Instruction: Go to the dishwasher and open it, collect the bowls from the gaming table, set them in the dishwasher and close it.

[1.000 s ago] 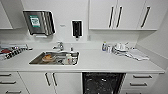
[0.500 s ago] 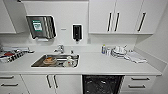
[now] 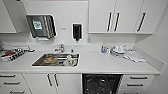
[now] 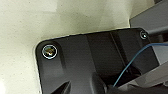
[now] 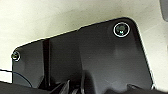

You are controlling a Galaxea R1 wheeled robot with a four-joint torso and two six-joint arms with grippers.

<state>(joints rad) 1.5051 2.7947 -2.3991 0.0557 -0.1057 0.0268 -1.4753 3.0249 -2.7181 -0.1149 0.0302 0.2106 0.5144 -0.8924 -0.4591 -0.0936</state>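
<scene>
The dishwasher (image 3: 101, 83) sits under the white counter (image 3: 105, 65), right of the sink, straight ahead of me in the head view. Its front shows as a dark closed panel with pale reflections. The gaming table is out of view. The bowls are out of view; an orange round thing (image 3: 49, 59) lies in the sink, too blurred to name. In both wrist views the robot's dark plate hangs over a pale surface, and I cannot make out either gripper's state.
A steel sink (image 3: 56, 60) with a tap holds dishes. White dishes (image 3: 118, 50) and a cloth (image 3: 135, 56) lie on the counter at right, a dish rack (image 3: 11, 55) at left. White cupboards hang above, drawers (image 3: 138, 81) sit right of the dishwasher.
The whole head picture has shifted slightly downward since a second ago, so the camera moved. Nothing on the counter has moved.
</scene>
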